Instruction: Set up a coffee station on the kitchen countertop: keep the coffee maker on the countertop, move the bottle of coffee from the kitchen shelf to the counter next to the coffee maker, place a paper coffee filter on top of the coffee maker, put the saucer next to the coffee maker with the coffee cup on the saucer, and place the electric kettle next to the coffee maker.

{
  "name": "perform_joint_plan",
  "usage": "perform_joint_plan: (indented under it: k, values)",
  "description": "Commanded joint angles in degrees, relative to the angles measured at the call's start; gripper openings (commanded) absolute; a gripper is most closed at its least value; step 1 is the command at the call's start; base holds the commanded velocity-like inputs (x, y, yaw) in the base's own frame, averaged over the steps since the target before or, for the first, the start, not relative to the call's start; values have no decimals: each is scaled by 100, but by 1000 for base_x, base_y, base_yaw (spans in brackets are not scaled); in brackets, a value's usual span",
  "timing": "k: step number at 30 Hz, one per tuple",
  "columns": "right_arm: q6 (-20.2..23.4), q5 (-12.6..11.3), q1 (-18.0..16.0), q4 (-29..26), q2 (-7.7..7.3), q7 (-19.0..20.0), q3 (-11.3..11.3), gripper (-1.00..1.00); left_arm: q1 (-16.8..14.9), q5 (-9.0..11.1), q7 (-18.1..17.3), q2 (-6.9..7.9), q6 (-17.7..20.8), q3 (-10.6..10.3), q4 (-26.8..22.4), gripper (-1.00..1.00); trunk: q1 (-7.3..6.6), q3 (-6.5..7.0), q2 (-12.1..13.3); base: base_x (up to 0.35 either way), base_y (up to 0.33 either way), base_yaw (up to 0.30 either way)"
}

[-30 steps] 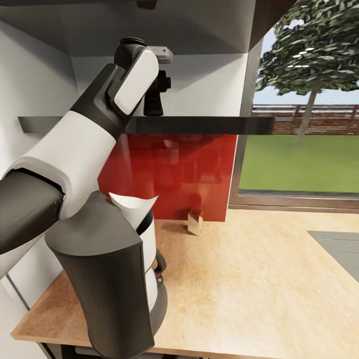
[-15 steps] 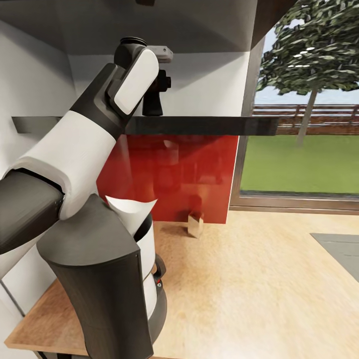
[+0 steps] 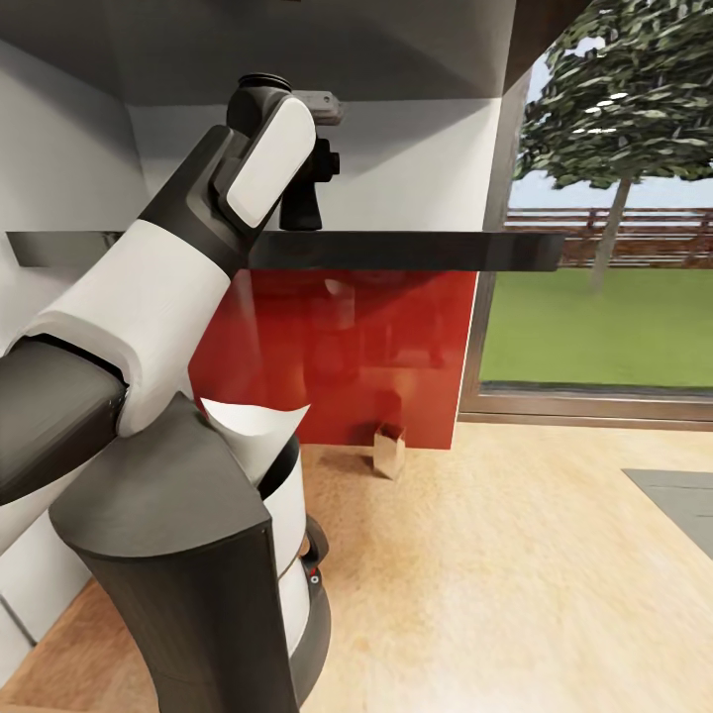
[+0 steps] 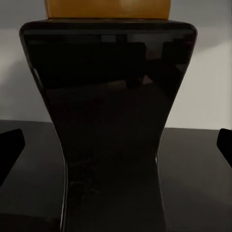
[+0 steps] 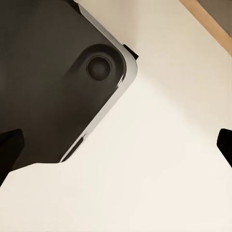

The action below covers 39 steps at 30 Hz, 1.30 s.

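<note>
On the glossy black kitchen shelf [image 3: 416,250] stands the bottle of coffee [image 4: 113,121], dark with an amber lid. My left gripper [image 3: 305,193] is raised to the shelf. It is open [image 4: 116,145], with the bottle between its fingertips [image 4: 9,147] and a gap on both sides. The dark grey coffee maker [image 3: 188,564] stands on the light wood countertop [image 3: 515,584] close below me. A white paper coffee filter [image 3: 253,424] rests on top of it. My right gripper [image 5: 116,145] is open with nothing between its fingers, over a pale surface and a dark rounded part.
A small brown paper bag [image 3: 388,449] stands by the red backsplash [image 3: 347,347]. The grey sink [image 3: 678,495] lies at the right. A large window [image 3: 604,248] is behind the counter. My left arm [image 3: 149,297] crosses in front of the shelf.
The camera has moved closer to the counter: the coffee maker looms larger and lower, and the shelf edge reaches further left. The left arm keeps its pose at the shelf.
</note>
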Motion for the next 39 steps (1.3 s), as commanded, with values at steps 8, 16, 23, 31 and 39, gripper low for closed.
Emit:
perform_joint_plan:
  k: [8, 16, 23, 31, 39]
  values:
    - [-34, -45, -8, 18, 2, 31, 25, 100, -8, 52, 54, 0, 3, -13, -1, 100, 2, -9, -7, 77, 0, 0]
    - [-33, -45, -8, 18, 2, 31, 25, 100, -8, 54, 54, 0, 3, -16, -1, 100, 2, -9, -7, 30, 0, 0]
    - [-33, -45, -8, 18, 2, 31, 25, 100, -8, 54, 53, 0, 4, -12, -1, 100, 2, -9, -7, 124, 0, 0]
    - [-33, -45, -8, 18, 2, 31, 25, 100, -8, 51, 55, 0, 11, -9, 7, 100, 2, -9, -7, 11, 0, 0]
    - [-35, -45, -8, 18, 2, 31, 25, 100, -8, 51, 55, 0, 11, -9, 12, -100, 2, -9, -7, 0, 0, 0]
